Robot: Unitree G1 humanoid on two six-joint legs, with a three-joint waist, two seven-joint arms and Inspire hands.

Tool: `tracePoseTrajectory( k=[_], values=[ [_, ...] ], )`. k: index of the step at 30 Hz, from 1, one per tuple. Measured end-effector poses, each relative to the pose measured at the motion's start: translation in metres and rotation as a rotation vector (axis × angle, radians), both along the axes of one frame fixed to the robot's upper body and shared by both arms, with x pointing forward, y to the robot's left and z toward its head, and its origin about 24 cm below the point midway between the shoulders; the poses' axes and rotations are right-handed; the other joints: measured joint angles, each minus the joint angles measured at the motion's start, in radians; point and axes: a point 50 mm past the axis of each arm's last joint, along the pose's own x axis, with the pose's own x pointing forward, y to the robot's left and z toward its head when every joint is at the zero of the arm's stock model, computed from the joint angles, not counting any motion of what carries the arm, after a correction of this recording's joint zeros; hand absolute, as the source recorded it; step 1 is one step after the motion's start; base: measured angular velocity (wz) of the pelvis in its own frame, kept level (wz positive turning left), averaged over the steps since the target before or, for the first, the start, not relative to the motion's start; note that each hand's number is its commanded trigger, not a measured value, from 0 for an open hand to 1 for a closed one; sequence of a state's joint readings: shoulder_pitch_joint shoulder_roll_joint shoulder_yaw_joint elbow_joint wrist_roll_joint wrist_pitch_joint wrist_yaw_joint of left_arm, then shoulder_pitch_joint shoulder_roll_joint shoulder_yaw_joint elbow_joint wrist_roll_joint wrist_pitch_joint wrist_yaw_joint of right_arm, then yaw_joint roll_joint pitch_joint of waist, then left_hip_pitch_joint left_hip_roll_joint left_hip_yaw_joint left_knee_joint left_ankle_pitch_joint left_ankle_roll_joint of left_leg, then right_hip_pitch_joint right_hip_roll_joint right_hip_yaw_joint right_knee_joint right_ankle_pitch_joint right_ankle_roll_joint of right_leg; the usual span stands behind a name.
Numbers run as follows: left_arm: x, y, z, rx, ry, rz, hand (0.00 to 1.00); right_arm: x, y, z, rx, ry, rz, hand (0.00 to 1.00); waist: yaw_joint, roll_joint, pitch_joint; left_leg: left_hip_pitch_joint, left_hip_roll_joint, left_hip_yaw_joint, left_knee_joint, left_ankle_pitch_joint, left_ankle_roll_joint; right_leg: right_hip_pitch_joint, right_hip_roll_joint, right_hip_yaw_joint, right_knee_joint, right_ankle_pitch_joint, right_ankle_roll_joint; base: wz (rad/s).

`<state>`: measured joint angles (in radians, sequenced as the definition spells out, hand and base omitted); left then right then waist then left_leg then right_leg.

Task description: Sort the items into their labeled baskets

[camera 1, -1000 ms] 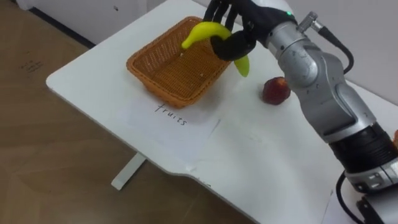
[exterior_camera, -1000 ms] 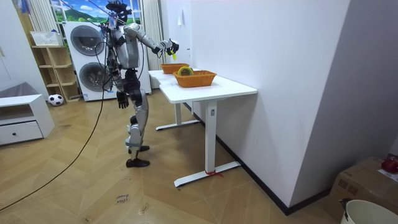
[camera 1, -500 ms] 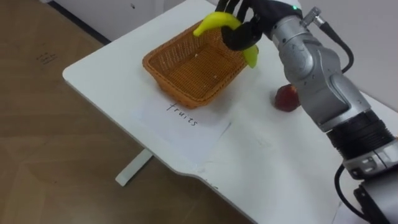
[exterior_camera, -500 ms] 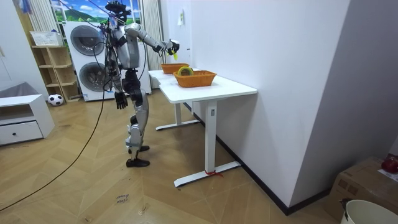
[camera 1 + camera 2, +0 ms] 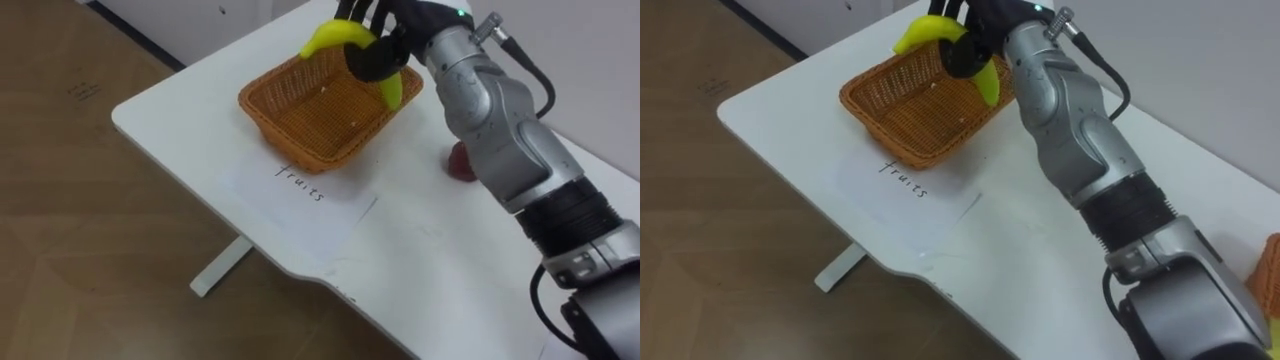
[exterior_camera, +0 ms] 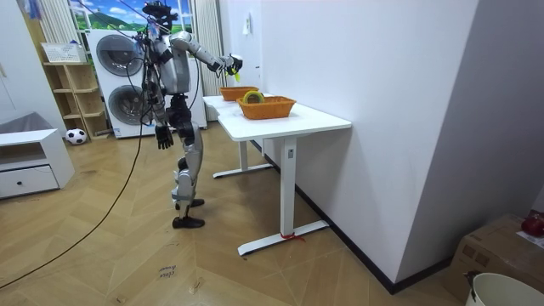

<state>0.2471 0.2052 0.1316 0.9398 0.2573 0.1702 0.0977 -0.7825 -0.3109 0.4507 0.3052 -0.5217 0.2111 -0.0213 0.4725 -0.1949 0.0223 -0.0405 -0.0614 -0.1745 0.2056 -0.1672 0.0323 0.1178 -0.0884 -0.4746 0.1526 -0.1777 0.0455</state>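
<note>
The right robot hand [image 5: 385, 45], fingers curled round a yellow banana [image 5: 330, 38], holds it over the far rim of the wicker basket [image 5: 290, 140] on the white desk [image 5: 200, 110]. A red apple [image 5: 457, 168] lies right of the basket. The left robot hand [image 6: 163, 136] hangs at the robot's side.

A room with a herringbone wood floor [image 6: 127, 255] and a plain white wall [image 6: 382, 102]. A white table [image 6: 319, 121] stands against the wall. At the back, two stacked washers [image 6: 115, 81] sit beside an open shelf [image 6: 72, 89]. A low white drawer unit [image 6: 30, 166] stands at the room view's left.
</note>
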Motion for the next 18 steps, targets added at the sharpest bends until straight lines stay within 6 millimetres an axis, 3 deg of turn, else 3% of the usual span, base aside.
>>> tracePoseTrajectory(
  k=[13,14,15,16,17,18],
  values=[
    [-0.001,0.002,0.001,0.011,0.010,-0.016,0.00,0.002,0.010,-0.019,-0.013,0.046,-0.001,1.00,0.004,0.000,-0.0002,0.000,-0.003,-0.020,0.001,0.001,0.002,0.005,-0.001,-0.023,0.000,0.000,0.000,0.03],
    [-0.001,0.002,0.001,0.011,0.010,-0.016,0.00,0.002,0.010,-0.019,-0.014,0.046,0.000,0.81,0.005,-0.001,-0.0003,0.000,-0.003,-0.020,0.000,0.001,0.002,0.005,-0.001,-0.023,0.000,0.000,0.000,0.00],
    [-0.001,0.002,0.001,0.013,0.010,-0.016,0.00,0.002,0.012,-0.020,-0.020,0.046,0.006,0.53,0.006,-0.001,-0.0006,0.000,-0.003,-0.019,0.000,0.001,0.002,0.004,-0.001,-0.023,0.000,0.000,0.001,0.00],
    [-0.001,0.003,0.001,0.015,0.010,-0.016,0.00,0.001,0.013,-0.021,-0.027,0.048,0.012,0.09,0.006,-0.002,-0.0007,0.000,-0.003,-0.019,-0.001,0.001,0.002,0.004,-0.001,-0.023,0.000,-0.001,0.001,0.00],
    [-0.001,0.003,0.001,0.016,0.010,-0.016,0.00,0.001,0.015,-0.022,-0.031,0.049,0.016,0.00,0.006,-0.003,-0.0009,0.000,-0.003,-0.019,-0.001,0.001,0.002,0.004,-0.001,-0.023,0.000,-0.001,0.001,0.00],
    [0.000,0.004,0.001,0.018,0.009,-0.016,0.00,0.000,0.016,-0.023,-0.038,0.051,0.022,0.00,0.006,-0.004,-0.0007,0.000,-0.003,-0.019,-0.001,0.001,0.002,0.004,-0.001,-0.023,0.000,-0.001,0.001,0.00]
  ],
)
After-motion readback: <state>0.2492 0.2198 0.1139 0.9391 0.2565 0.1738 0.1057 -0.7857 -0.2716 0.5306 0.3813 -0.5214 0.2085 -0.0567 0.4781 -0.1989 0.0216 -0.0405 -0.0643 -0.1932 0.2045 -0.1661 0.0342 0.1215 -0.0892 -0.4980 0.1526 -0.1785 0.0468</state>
